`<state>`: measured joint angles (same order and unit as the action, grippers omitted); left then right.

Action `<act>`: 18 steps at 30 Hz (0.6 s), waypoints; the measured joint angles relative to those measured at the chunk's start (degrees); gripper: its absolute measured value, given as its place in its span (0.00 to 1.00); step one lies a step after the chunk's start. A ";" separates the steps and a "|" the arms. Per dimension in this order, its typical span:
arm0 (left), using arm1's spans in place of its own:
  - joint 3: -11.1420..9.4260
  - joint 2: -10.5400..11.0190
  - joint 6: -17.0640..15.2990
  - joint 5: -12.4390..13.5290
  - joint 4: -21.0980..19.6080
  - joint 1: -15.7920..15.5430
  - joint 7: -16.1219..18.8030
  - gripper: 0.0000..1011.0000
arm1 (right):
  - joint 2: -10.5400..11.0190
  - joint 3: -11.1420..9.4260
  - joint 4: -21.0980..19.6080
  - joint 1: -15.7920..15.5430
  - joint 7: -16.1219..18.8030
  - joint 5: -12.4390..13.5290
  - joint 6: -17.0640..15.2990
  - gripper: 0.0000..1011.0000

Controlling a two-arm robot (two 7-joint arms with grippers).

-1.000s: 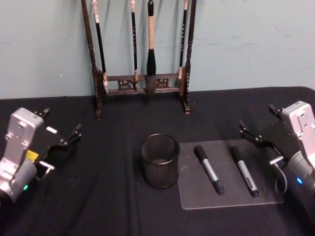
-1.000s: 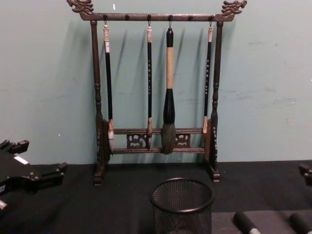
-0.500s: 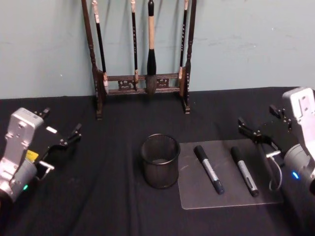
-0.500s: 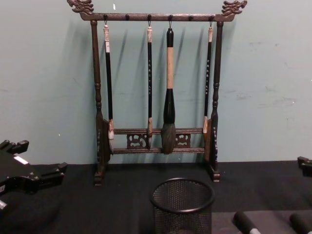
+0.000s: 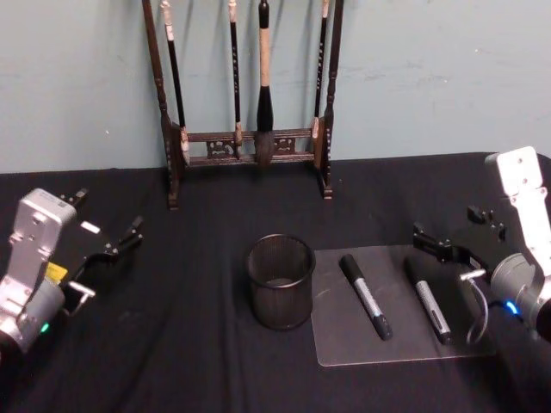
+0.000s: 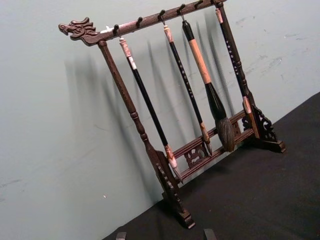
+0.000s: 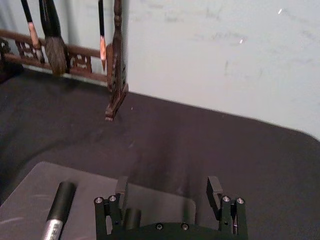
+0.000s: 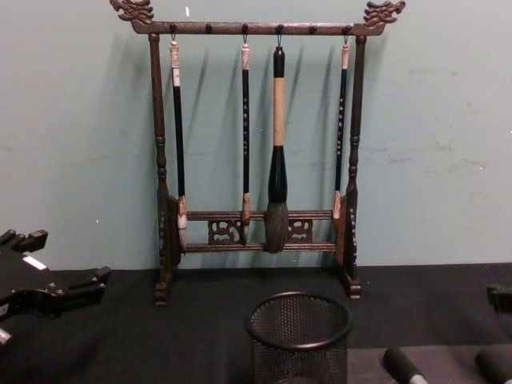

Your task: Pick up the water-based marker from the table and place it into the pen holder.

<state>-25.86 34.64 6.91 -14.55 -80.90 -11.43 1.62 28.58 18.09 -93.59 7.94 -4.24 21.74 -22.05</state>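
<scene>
A pale blue-green wall filled the upper frame, scuffed with faint whitish marks toward the right. Before it at centre stood a tall dark wooden brush rack, four brushes hanging, their soft shadows falling on the paint.

Free gap btw pen holder, rack

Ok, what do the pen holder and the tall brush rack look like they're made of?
The pen holder: probably black metal mesh, its wall a see-through grid. The brush rack: likely dark varnished wood, with turned posts and carved dragon ends.
</scene>
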 joint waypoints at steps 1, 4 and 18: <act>0.00 0.00 0.00 0.00 0.00 0.00 0.00 0.99 | -0.14 -0.03 0.07 0.05 0.10 0.06 -0.44 0.99; 0.00 0.00 0.00 0.00 0.00 0.00 0.00 0.99 | -0.58 -0.17 0.38 0.22 0.62 0.29 -2.00 0.99; 0.00 0.00 0.00 0.00 0.00 0.00 0.00 0.99 | -2.69 -0.43 3.17 1.51 2.85 0.21 -5.67 0.99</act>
<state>-25.86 34.65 6.91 -14.55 -80.90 -11.43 1.62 25.89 17.66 -90.42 9.45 -1.39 21.95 -27.72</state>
